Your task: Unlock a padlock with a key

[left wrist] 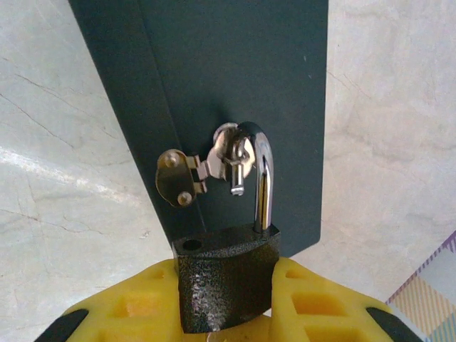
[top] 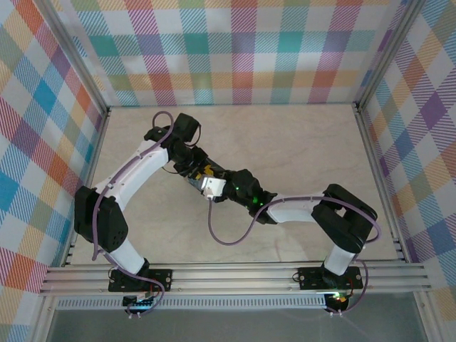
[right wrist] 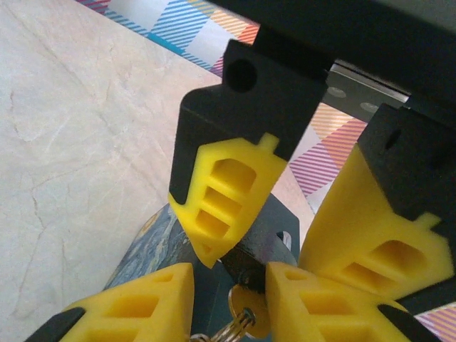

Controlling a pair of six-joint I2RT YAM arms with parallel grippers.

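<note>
Tools: left tool point(left wrist: 224, 303), yellow fingers point(left wrist: 121, 310) pinching the padlock point(left wrist: 224, 281) by its two flanks. Right tool point(right wrist: 260, 253), fingers part open with the key and its ring between them, tips just beside the left tool's and near the key point(right wrist: 248, 313). From above, both tools meet mid-worktop, nose to nose.

Padlock: black, grainy body, clamped in the left tool. Shackle point(left wrist: 265, 185): bright metal, one leg seated in the body, the other leg lifted out, leaving its hole in the body's top bare. The curved end is hooked through the loop of the hasp point(left wrist: 178, 178).

Key: brass-coloured head projecting from the padlock's underside, between the left tool's fingertips; the blade is hidden, so how it sits cannot be told. A wire ring point(right wrist: 231, 329) hangs from the head.

Hasp: small plated plate with two rivets, fixed to the blue box point(left wrist: 235, 64).

Blue box: dark flat face toward the left wrist camera; swirly pale-blue and yellow print on the side seen from the right wrist.

Worktop point(top: 320, 142): pale, marble-veined, carrying the box.

Walls point(top: 242, 50): multicoloured check, on three sides.
</note>
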